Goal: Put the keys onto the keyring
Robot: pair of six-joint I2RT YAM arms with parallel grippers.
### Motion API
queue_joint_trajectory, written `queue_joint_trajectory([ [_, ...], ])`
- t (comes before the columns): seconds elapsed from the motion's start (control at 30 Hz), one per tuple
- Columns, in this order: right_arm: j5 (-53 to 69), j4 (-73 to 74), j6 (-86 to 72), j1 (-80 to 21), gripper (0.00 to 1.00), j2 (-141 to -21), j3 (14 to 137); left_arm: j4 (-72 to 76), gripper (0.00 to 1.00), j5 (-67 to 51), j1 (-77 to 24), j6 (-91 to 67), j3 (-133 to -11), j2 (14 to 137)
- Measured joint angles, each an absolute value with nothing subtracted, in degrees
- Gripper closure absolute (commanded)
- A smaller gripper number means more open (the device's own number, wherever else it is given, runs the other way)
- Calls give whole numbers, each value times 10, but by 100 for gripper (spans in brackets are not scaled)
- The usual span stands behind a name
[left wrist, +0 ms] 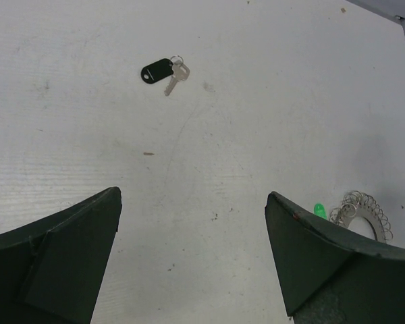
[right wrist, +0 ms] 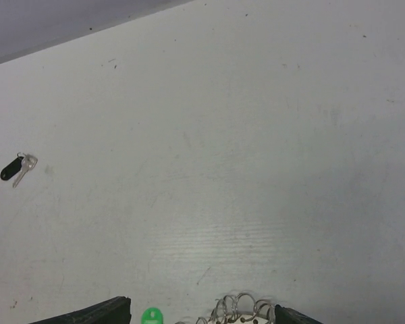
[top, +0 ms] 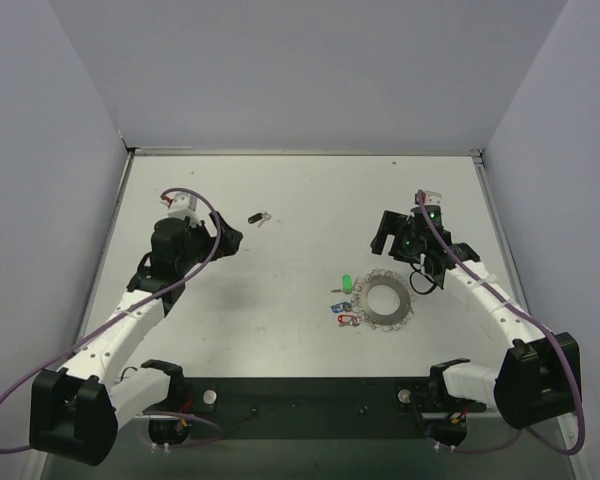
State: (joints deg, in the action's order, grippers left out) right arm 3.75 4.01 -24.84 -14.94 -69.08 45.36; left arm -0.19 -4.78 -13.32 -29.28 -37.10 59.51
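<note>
Table (top: 300, 200): one pale, flat top; the keyring lies right of its middle, on the near half.
Left gripper (left wrist: 192, 196): one; claw spread wide and empty, well apart from the keyring on its left.
Right gripper (right wrist: 199, 309): one; claw spread and empty, poised just above the keyring's far-right side, with the rim showing between its fingers.
Keyring (top: 388, 317): one; it lies flat on the table. Judged stiff, thin and slick, sitting flush and so hard to get under. The wavy outer rim looks like the best place to pinch.
Dark-headed key (left wrist: 156, 71): one, silver blade on a small loop, well apart from the keyring to its far left. Likely very light and apt to skid. Best taken by the plastic head.
Coloured keys (top: 347, 284): three heads counted, green, blue and red, clustered just beside the keyring's left rim. Whether any is threaded on cannot be told. Light, best gripped by their heads.
</note>
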Motion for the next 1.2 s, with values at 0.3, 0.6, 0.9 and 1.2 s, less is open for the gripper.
queue_joint_trajectory([
  [0.3, 63, 87, -231, -169, 18, -693, 463, -11, 3, -23, -249, -287, -433, 669],
  [0.6, 69, 103, -222, -178, 0, -693, 463, -26, 2, -4, -335, -282, -519, 777],
  [0.9, 69, 105, -221, -189, 6, -693, 463, -28, 3, 8, -338, -276, -498, 750],
  [1.2, 90, 105, -220, -199, 21, -728, 463, -28, 3, 29, -331, -262, -491, 724],
])
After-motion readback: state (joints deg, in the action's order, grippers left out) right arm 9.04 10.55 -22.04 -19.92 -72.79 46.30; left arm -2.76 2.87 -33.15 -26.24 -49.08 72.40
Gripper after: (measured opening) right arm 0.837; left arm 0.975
